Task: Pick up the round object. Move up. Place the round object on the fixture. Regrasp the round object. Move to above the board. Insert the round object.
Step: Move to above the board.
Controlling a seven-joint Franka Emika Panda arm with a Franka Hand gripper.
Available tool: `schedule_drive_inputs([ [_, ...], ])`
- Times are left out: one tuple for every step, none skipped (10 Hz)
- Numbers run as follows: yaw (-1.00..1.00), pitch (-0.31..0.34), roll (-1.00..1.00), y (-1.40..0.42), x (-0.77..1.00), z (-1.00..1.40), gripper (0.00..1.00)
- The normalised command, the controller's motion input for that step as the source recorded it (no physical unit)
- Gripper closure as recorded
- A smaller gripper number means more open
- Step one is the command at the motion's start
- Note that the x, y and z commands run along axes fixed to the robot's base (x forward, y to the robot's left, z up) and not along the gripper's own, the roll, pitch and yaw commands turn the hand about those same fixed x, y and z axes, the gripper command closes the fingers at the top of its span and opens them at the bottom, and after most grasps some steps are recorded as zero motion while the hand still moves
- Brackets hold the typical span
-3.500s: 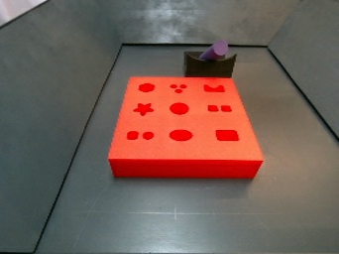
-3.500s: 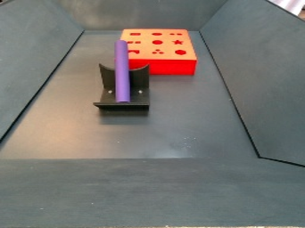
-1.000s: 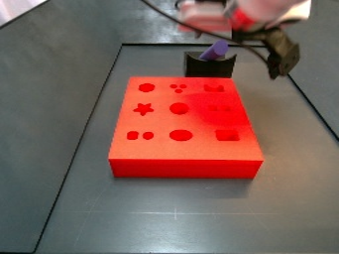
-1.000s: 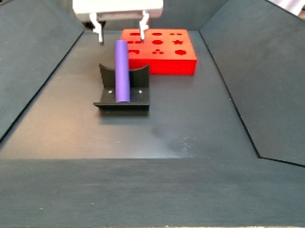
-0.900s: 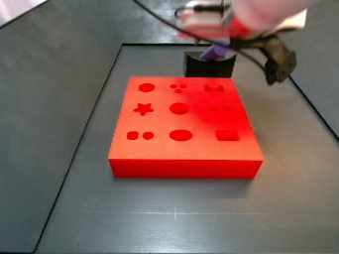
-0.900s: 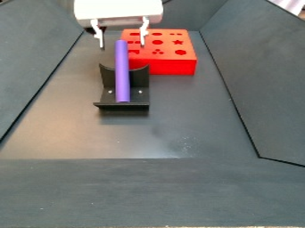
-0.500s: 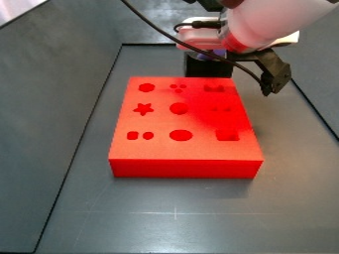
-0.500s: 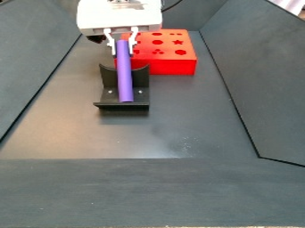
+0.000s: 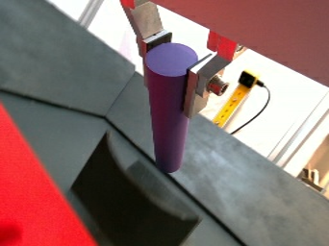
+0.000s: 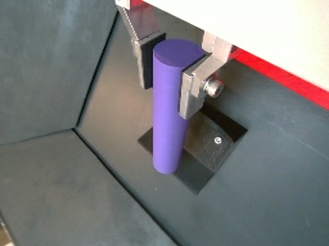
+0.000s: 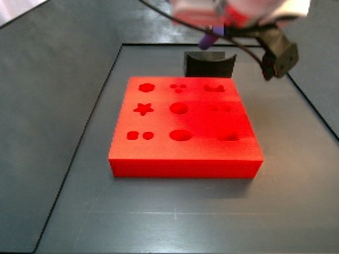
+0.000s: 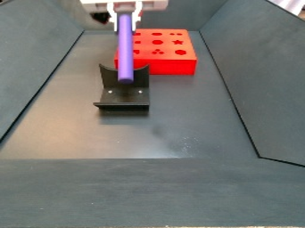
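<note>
The round object (image 12: pixel 123 49), a slim purple peg, hangs at a slant with my gripper (image 12: pixel 124 11) shut on its top end. In both wrist views the silver fingers (image 9: pixel 206 77) (image 10: pixel 195 75) press against both sides of the peg (image 9: pixel 171 106) (image 10: pixel 167 106). Its lower end hangs just over the dark fixture (image 12: pixel 123 96) (image 10: pixel 203 154) (image 9: pixel 129 197); I cannot tell whether it still touches. In a side view the gripper (image 11: pixel 216 28) is motion-blurred above the fixture (image 11: pixel 208 65), with only a bit of the peg (image 11: pixel 209 41) showing. The red-orange board (image 11: pixel 183 124) (image 12: pixel 167 53) lies flat beside the fixture.
Grey sloping walls (image 12: pixel 48 80) enclose the dark floor (image 12: pixel 155 134). The board's cut-out holes (image 11: pixel 146 109) face up. A dark arm part (image 11: pixel 276 58) hangs beside the fixture. A red strip of the board (image 10: pixel 283 72) and a red corner (image 9: pixel 19 192) show in the wrist views.
The gripper came down over the peg resting in the fixture, shut on its top end, and has since lifted it straight up out of the notch.
</note>
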Motion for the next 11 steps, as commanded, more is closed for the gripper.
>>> schedule_drive_inputs([
  [-0.11,0.181,-0.08,-0.11,-0.15,1.0,1.0],
  [-0.04,0.206,-0.07,-0.1,-0.15,1.0,1.0],
  [0.01,0.207,-0.06,-0.09,-0.14,1.0,1.0],
  [0.06,0.185,-0.05,-0.09,-0.13,1.0,1.0],
  [0.09,0.171,-0.04,-0.08,-0.13,1.0,1.0],
  [0.12,0.133,-0.04,-0.07,-0.11,1.0,1.0],
  [0.14,0.108,-0.04,-0.06,-0.09,1.0,1.0],
  [0.14,0.084,-0.04,-0.05,-0.07,1.0,1.0],
  [0.13,0.062,-0.04,-0.04,-0.04,0.81,1.0],
  [0.12,0.042,-0.03,-0.03,-0.01,0.58,1.0],
  [0.11,0.036,-0.03,-0.02,-0.01,0.47,1.0],
])
